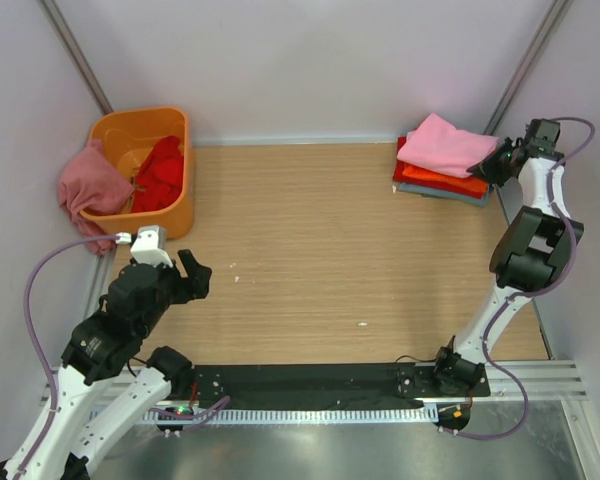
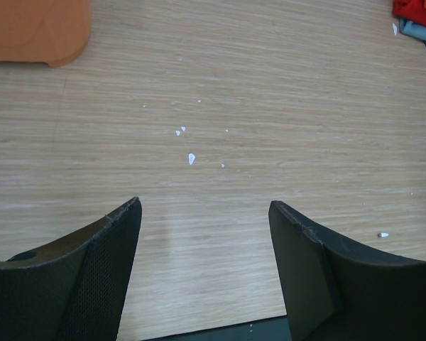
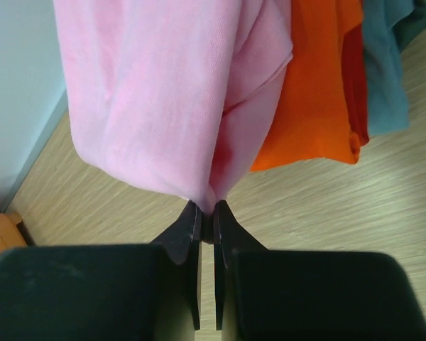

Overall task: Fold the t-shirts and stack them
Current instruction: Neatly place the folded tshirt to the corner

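A stack of folded t-shirts sits at the table's far right corner: light pink on top, then orange, red and grey-blue. My right gripper is shut on the pink shirt's edge, with the orange, red and grey-blue shirts behind it. A dusty rose shirt hangs over the orange tub's left rim and a red shirt lies inside it. My left gripper is open and empty over bare wood.
Grey walls close in the table on the left, back and right. Small white specks lie on the wood near the middle. The tub's corner shows at the left wrist view's top left. A black rail runs along the near edge.
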Controlling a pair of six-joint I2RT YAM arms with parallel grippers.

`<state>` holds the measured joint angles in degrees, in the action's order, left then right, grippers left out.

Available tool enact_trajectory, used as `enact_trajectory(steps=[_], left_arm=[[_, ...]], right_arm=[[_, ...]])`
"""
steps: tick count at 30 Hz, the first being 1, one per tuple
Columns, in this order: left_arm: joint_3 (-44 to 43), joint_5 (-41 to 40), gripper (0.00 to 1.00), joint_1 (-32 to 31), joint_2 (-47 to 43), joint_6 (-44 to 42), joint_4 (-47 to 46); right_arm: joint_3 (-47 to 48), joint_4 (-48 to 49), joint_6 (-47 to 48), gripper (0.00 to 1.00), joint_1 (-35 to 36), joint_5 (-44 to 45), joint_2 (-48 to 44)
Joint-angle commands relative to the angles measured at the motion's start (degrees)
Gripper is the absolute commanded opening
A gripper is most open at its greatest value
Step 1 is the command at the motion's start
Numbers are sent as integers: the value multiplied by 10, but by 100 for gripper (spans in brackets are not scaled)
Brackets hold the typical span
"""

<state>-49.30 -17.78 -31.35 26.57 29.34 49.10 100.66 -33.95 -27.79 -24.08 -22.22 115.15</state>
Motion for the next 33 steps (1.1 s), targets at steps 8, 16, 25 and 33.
enact_trajectory(steps=[8, 16, 25, 33], left_arm=[[2, 3, 74, 4, 4, -8, -26], [3, 4, 74, 4, 8, -8, -26], [2, 1, 74, 4, 12, -8, -26], [3, 4, 74, 4, 9, -8, -25]], right_arm=[[54, -19, 22, 1, -46, 19, -5], [-19, 7, 25, 6, -46, 18, -14], [-49, 4, 23, 53, -40, 6, -19], [-111, -25, 35, 70, -40, 69, -89]])
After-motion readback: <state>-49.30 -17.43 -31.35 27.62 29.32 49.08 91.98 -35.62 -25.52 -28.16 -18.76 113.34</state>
